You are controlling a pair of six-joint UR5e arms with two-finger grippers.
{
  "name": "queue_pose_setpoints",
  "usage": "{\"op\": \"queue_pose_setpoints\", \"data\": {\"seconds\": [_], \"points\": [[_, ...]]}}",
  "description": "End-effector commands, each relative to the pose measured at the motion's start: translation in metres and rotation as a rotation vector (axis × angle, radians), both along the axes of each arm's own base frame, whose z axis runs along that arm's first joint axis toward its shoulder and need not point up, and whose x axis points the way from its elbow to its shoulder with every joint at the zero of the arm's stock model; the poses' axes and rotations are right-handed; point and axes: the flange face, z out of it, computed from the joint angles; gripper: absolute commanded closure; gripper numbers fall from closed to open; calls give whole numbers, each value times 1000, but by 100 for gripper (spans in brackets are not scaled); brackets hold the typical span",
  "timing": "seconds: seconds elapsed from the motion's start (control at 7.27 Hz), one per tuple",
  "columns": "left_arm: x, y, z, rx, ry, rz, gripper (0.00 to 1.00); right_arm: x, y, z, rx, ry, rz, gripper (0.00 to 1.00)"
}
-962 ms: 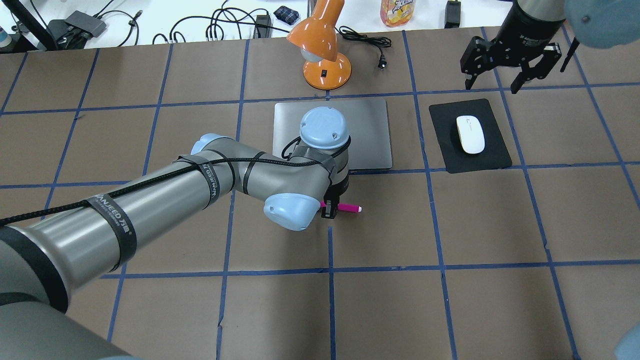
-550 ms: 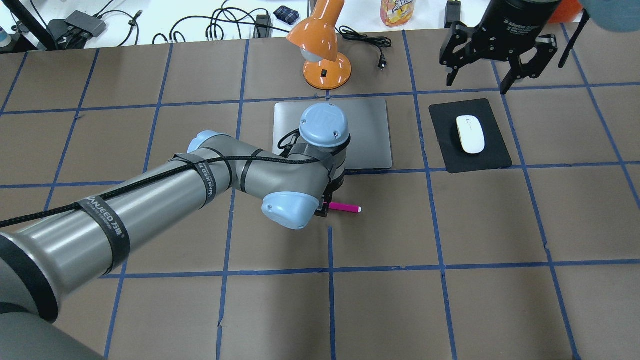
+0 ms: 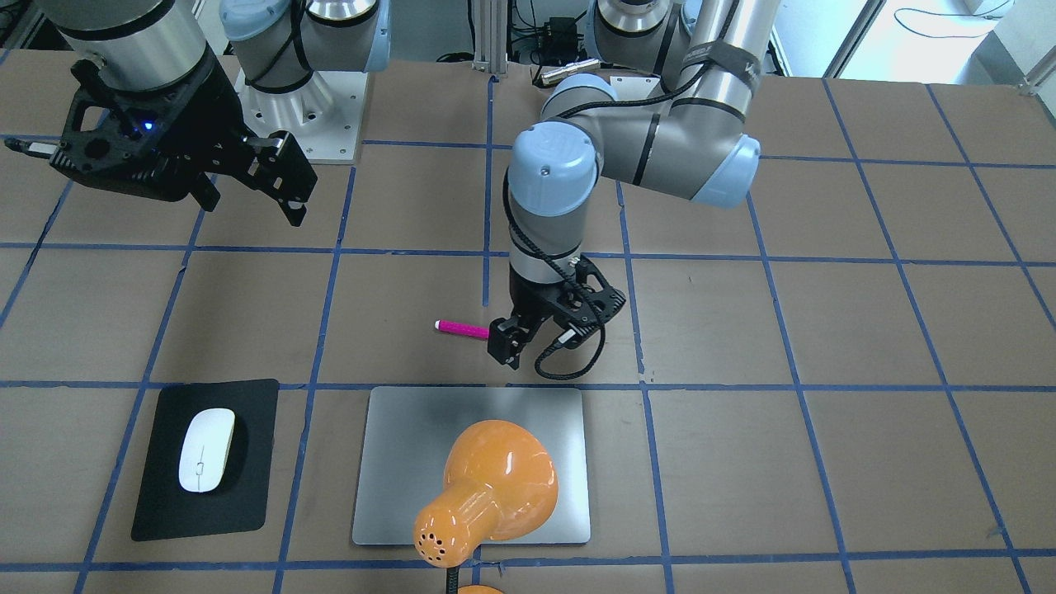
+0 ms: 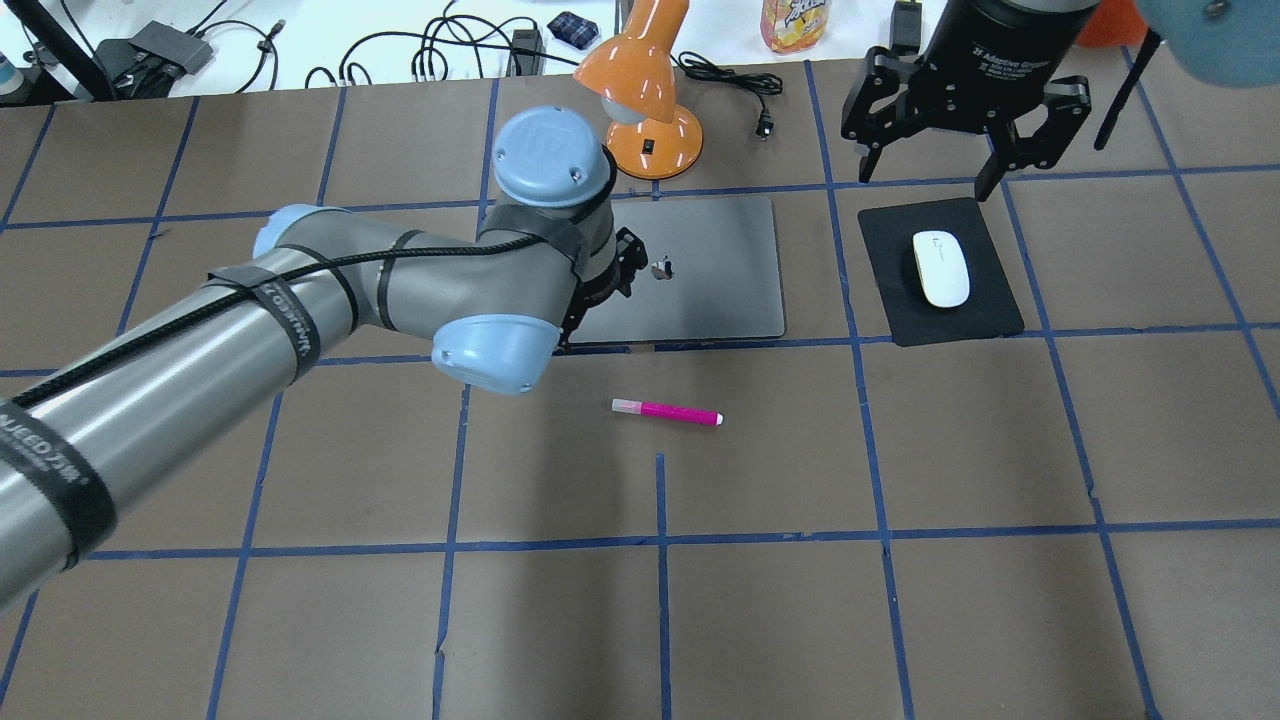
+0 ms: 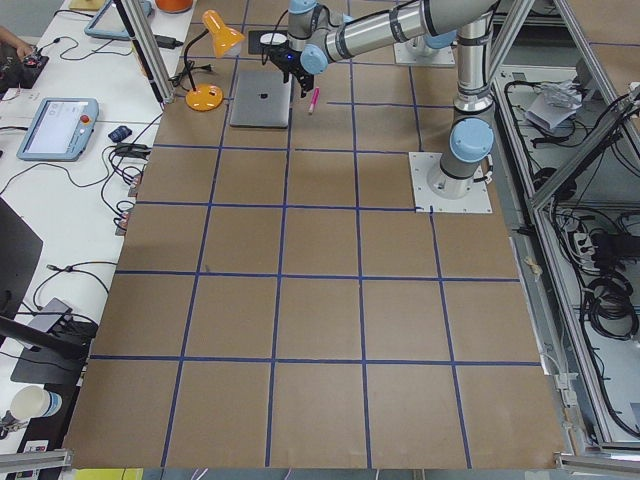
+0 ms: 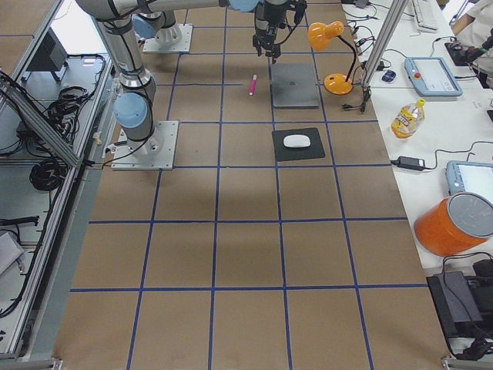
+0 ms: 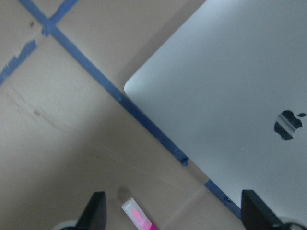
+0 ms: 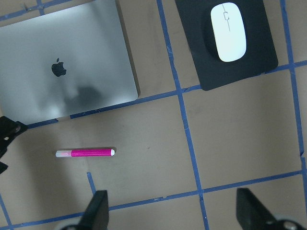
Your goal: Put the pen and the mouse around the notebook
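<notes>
Pen (image 4: 667, 411) lies loose on the surface (image 4: 900, 600) near the notebook's (image 4: 720, 270) front edge, room all round (whole from overhead; one end hidden front-on). Left pincer (image 3: 538, 345), right pincer (image 4: 925, 175): spread, seemingly empty.

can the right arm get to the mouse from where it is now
Probably yes. The right gripper hangs open just beyond the mouse, which lies uncovered on the black mat. Nothing stands between them; the orange lamp and the notebook are off to one side.
</notes>
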Motion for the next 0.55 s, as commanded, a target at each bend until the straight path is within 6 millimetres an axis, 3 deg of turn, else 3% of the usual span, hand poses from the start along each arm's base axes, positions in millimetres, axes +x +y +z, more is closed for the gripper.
{"op": "queue_pose_setpoints", "data": {"seconds": [0.0, 0.28, 0.41], "points": [[69, -12, 35, 41, -58, -263, 0, 0, 2, 1, 3, 7, 4, 0], [137, -15, 68, 72, -83, -462, 0, 0, -2, -5, 2, 7, 47, 0], [167, -5, 88, 104, -94, -581, 0, 0, -2, 1, -8, 9, 47, 0]]}}
